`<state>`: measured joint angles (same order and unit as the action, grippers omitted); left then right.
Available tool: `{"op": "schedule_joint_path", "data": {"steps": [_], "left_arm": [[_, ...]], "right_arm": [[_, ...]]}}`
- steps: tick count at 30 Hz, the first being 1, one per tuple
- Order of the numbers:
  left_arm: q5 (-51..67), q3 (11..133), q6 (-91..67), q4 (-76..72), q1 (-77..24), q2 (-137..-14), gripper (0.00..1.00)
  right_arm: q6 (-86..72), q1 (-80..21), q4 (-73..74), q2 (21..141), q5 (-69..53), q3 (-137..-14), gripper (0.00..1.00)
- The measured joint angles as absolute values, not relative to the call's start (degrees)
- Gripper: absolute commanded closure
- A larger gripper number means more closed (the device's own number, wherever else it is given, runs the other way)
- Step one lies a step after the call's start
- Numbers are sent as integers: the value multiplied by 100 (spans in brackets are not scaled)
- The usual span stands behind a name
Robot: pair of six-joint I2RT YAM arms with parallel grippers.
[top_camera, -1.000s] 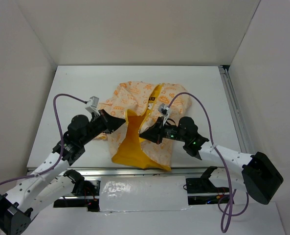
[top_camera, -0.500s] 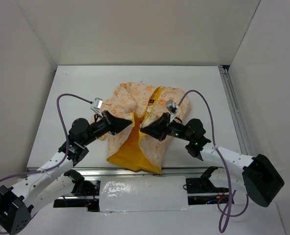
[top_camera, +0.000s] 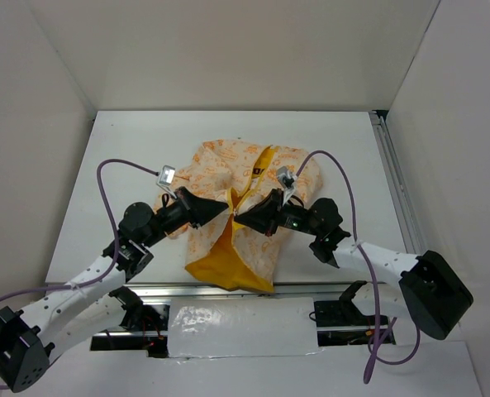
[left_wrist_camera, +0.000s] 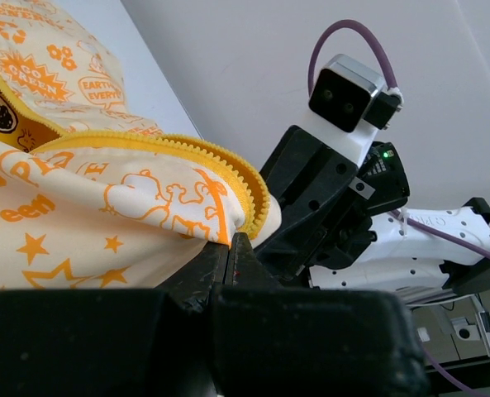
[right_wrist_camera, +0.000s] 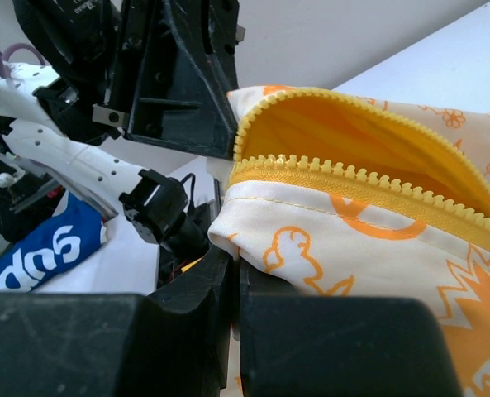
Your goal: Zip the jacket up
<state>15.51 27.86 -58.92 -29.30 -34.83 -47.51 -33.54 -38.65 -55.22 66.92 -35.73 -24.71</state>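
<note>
The jacket [top_camera: 228,169], cream with orange print and yellow lining, lies bunched in the middle of the white table [top_camera: 129,157]. My left gripper [top_camera: 225,205] is shut on the hem corner of one front panel. My right gripper [top_camera: 239,217] is shut on the other panel's corner, and the two tips almost touch. In the left wrist view the shut gripper [left_wrist_camera: 230,241] pinches the fabric just under the yellow zipper teeth [left_wrist_camera: 216,155]. The right wrist view has its gripper [right_wrist_camera: 238,263] shut on cream fabric below the zipper strip [right_wrist_camera: 352,176]. The slider is not visible.
White walls close in the table on the left, back and right. A metal rail [top_camera: 397,190] runs along the right edge. A shiny taped strip [top_camera: 240,327] covers the near edge between the arm bases. A blue printed item [right_wrist_camera: 38,248] lies below the table.
The left gripper has moved toward the right one, each holding its panel. The open yellow gap at the jacket's bottom has narrowed and the two front edges now nearly meet.
</note>
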Motion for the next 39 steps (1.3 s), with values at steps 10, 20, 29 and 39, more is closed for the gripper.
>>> {"op": "schedule_joint_path", "data": {"steps": [10,20,29,39], "left_arm": [[1352,2823,-5894,-3004,-3542,-4880,100],[1153,2849,-6029,-3002,-3557,-4897,100],[1157,2849,-6045,-3013,-3564,-4932,100],[1291,2849,-5966,-3114,-3586,-4934,100]], "right_arm": [[-3310,-3903,-5561,6685,-3671,-2528,100],[-3293,-3931,-5481,6654,-3625,-2528,100],[-3409,-3944,-5489,6606,-3415,-2530,100],[-3618,-3951,-5492,6595,-3035,-2528,100]]}}
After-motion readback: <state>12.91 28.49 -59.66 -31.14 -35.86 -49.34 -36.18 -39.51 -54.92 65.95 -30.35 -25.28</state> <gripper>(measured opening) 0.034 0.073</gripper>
